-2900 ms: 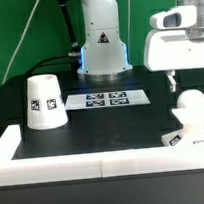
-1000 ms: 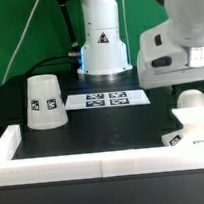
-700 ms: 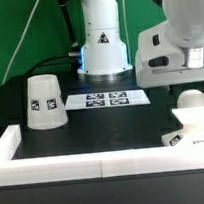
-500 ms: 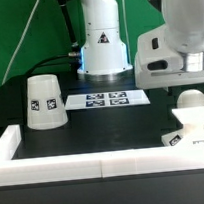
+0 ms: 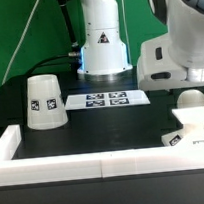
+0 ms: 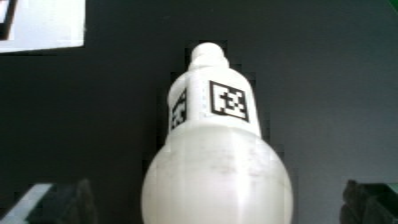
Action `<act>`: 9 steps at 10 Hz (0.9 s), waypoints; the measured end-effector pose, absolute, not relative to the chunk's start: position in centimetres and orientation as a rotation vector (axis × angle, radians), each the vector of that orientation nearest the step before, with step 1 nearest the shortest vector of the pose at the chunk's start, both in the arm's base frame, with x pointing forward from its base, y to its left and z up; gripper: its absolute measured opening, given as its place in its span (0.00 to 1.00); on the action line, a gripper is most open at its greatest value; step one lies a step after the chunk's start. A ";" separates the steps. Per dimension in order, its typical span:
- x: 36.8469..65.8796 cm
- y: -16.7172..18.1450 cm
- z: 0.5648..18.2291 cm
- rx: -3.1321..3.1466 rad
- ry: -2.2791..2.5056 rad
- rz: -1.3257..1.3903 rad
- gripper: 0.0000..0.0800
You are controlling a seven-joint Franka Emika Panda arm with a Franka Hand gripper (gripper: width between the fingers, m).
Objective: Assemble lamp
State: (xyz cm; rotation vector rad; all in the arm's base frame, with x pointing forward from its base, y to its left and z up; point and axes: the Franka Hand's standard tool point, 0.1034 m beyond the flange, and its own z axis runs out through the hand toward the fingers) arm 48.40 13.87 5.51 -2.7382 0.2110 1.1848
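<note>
Black tabletop point(image 5: 102, 125) fills the scene, with a green backdrop point(image 5: 14, 32) behind it and a low white wall point(image 5: 96, 167) along its near edge and at the exterior view's left. At the back stands the white robot pedestal point(image 5: 103, 45) with its triangle sign, and the marker board point(image 5: 108, 98) lies flat just before it. The shade point(image 5: 42, 100) stands mouth down, well apart at the exterior view's left, a tag on its side. At the exterior view's right the arm's white wrist housing point(image 5: 178, 55) hangs low over the bulb point(image 5: 193, 100), whose round head shows just beneath it. The base point(image 5: 195, 134) sits just in front of the bulb, tag facing outward; whether the two touch cannot be told. In the wrist view the bulb point(image 6: 214, 150) is seen lengthwise against the black surface, its wide rounded end nearest the camera and its tagged stem pointing away. The gripper point(image 6: 210, 198) is spread wide: its dark fingertips point(image 6: 54, 202) show on either side of the bulb's wide end, each with black table visible between it and the bulb, so nothing is gripped.
</note>
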 end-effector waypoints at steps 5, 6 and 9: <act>47.1 14.2 3.4 -2.747 0.229 1.201 0.87; 46.9 14.3 3.0 -2.746 0.232 1.210 0.87; 46.4 14.5 1.7 -2.750 0.252 1.219 0.87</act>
